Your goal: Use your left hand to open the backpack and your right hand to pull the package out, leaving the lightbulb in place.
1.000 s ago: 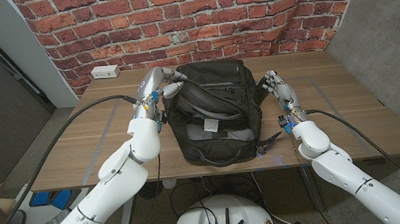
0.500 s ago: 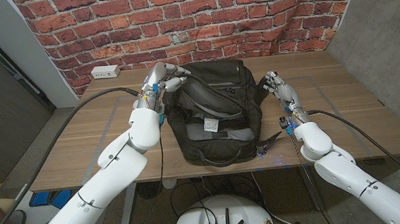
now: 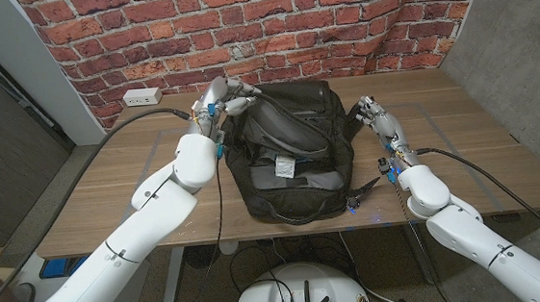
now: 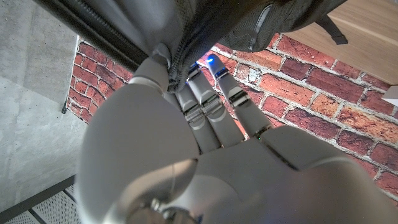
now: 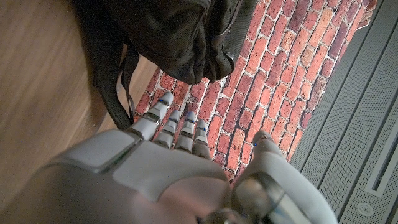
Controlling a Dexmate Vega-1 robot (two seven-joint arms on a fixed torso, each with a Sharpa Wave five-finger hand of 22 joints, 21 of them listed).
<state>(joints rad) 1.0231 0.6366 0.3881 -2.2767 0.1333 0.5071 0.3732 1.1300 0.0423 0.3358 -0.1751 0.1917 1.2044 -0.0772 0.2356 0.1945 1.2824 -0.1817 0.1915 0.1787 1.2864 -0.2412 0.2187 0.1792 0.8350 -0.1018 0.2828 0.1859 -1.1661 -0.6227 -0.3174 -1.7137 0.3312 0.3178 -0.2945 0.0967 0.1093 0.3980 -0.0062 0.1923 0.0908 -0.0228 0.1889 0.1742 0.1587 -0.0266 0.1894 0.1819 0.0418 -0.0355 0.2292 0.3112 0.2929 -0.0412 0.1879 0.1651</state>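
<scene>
A black backpack [image 3: 289, 149] lies on the wooden table [image 3: 137, 181], with a white label on its front panel. My left hand [image 3: 225, 98] is at the bag's far left corner. In the left wrist view a fold of the backpack [image 4: 186, 31] runs down between the thumb and fingers [image 4: 205, 93], which pinch it. My right hand [image 3: 375, 116] stands just off the bag's right side, fingers apart and holding nothing. In the right wrist view my right hand [image 5: 168, 155] points past the backpack [image 5: 168, 37]. The bag's inside is hidden.
A white power outlet [image 3: 141, 96] sits at the table's far left edge, against the brick wall. A loose strap with a buckle [image 3: 365, 194] trails from the bag's near right corner. Bare wood lies on either side of the bag.
My left hand has shifted only slightly, still closed on the bag's far left corner. The right hand has stayed where it was.
</scene>
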